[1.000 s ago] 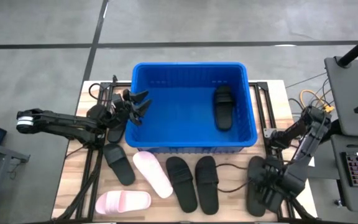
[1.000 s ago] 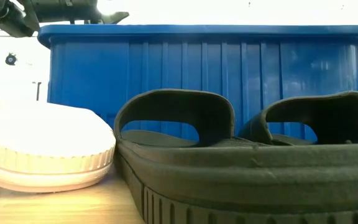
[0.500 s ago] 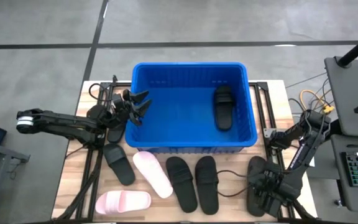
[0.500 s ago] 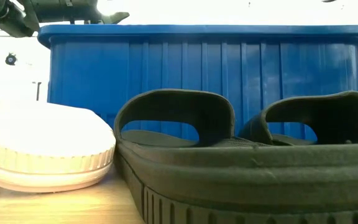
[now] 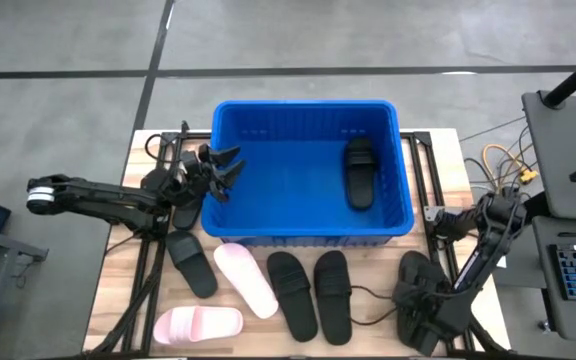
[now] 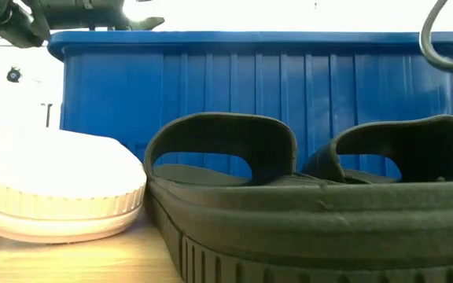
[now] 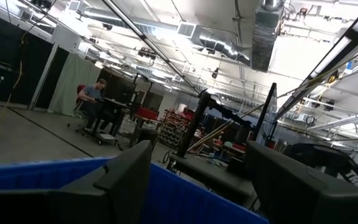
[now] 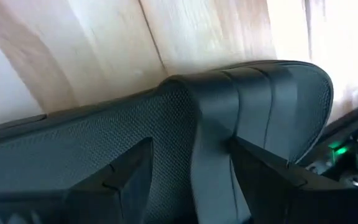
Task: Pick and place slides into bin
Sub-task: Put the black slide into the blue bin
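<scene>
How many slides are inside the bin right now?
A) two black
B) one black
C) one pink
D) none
B: the high view shows a single black slide lying against the right wall of the blue bin; both pink slides are on the table in front of it.

Left arm (image 5: pixel 98 196): dark, slim links, a pale ring at the joint on its 9 o'clock end. Its left gripper (image 5: pixel 226 170) carried two black, pointed, flat fingers (image 7: pixel 126 177); in the wrist view these were broad matte slabs with squared edges. Right arm (image 5: pixel 488 240): same dark finish, bulkier rounded joints, a yellow-and-white cable bundle at its 12 o'clock side. The right gripper (image 5: pixel 423 318) was a black blocky head; its fingers (image 8: pixel 120 180) showed as dark, angular wedges.
</scene>
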Tool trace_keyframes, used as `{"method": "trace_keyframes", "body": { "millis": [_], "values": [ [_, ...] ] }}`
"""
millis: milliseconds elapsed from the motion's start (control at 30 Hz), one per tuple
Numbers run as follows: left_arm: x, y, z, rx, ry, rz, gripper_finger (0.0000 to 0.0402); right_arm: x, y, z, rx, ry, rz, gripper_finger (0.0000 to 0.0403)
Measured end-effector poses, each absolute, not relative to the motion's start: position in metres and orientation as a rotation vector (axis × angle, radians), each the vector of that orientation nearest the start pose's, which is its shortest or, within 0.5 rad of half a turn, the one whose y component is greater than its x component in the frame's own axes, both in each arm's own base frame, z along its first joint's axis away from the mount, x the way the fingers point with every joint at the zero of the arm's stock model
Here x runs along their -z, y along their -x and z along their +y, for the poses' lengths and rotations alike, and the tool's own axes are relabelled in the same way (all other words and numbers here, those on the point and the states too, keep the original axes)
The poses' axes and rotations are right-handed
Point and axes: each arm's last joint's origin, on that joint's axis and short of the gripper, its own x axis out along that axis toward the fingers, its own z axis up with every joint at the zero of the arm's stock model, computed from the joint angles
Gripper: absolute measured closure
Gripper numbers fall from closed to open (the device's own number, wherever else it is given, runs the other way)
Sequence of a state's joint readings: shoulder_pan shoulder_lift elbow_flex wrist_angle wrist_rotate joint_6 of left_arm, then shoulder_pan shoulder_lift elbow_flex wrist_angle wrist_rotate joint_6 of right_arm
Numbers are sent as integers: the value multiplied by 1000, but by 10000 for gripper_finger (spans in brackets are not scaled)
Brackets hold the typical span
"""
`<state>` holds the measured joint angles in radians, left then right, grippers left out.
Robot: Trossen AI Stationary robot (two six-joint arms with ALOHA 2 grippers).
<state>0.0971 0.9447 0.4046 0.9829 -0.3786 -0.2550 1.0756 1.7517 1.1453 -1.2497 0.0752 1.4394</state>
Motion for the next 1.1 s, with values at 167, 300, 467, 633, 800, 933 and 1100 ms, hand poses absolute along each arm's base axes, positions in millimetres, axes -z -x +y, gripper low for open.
{"method": "trace_keyframes", "body": {
  "millis": [167,300,467,633,800,933,1100],
  "values": [
    [-283,-190,29,-410,309,-501,155,-185,-136,247,638,95,1593,196],
    [-283,-190,29,-410,309,-502,155,-184,-139,251,699,187,1572,196],
    [-283,-190,30,-411,308,-499,155,-167,-143,258,699,178,1567,196],
    [-283,-190,29,-411,309,-499,155,-157,-145,261,731,218,1586,198],
    [-283,-190,29,-411,309,-499,155,-153,-145,262,742,245,1620,211],
    [-283,-190,29,-411,309,-499,155,-152,-145,262,752,235,1630,235],
    [-283,-190,29,-411,309,-500,155,-160,-142,259,800,231,1667,292]
  ]
}}
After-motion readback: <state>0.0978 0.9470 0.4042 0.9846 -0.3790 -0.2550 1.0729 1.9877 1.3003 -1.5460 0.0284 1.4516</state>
